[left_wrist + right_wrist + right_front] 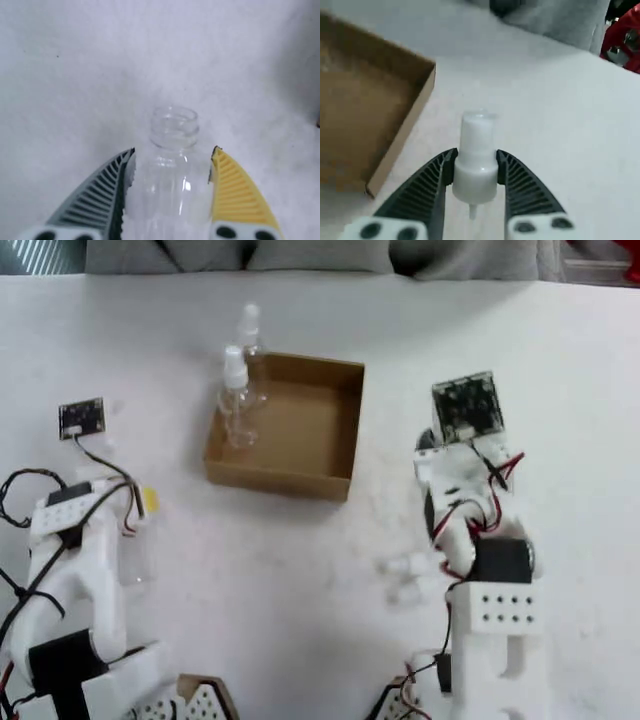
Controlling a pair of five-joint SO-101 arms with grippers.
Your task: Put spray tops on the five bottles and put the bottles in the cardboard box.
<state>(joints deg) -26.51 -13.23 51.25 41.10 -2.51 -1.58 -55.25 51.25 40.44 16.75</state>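
The cardboard box (285,480) sits upper middle in the high view, with two topped bottles (238,405) at its left side. The left gripper (173,150) squeezes an open bottle (174,125) at lower left. It looks light and slippery, so hold its body. The right gripper (476,151) pinches a small spray top (477,135).

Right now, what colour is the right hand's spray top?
White plastic spray top; right wrist view.
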